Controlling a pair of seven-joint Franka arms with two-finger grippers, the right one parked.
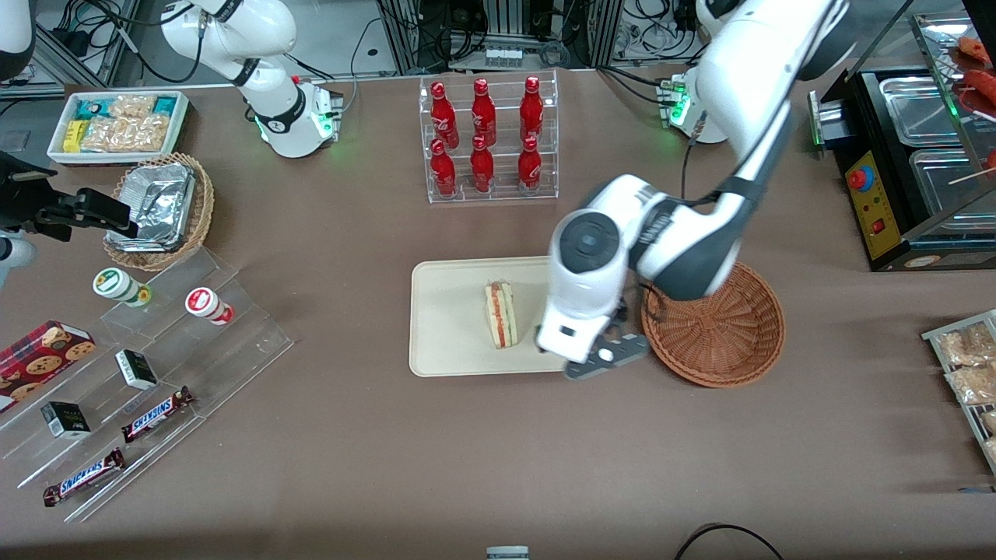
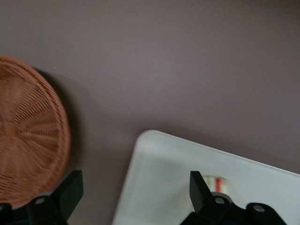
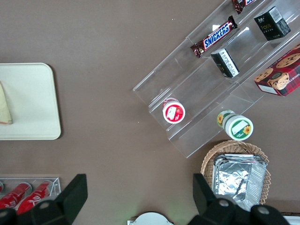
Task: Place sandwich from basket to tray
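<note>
You have the pale triangular sandwich wedge with red and green filling layers (image 1: pixel 501 314) lying on the flat cream-coloured rectangular tray with rounded corners (image 1: pixel 447 323), near the tray's middle. It touches nothing but the tray surface. In the left wrist view only a sliver of the sandwich (image 2: pixel 219 182) shows, just past one black fingertip (image 2: pixel 199 186), with the tray (image 2: pixel 164 178) spread beneath.

Your left arm's gripper (image 1: pixel 595 354) hangs above the tray's edge on the working arm's side, between the sandwich and the round reddish-brown woven wicker basket (image 1: pixel 720 333). Its fingers are spread wide and hold nothing: in the wrist view the two black tips stand well apart, one over the tray, the other (image 2: pixel 69 188) close to the basket rim (image 2: pixel 33 140).

The basket sits just beside the tray on the brown table (image 1: pixel 350 435), toward the working arm's end, not touching it. The arm's forearm covers part of its rim in the front view, and the woven floor that shows has nothing lying on it.
</note>
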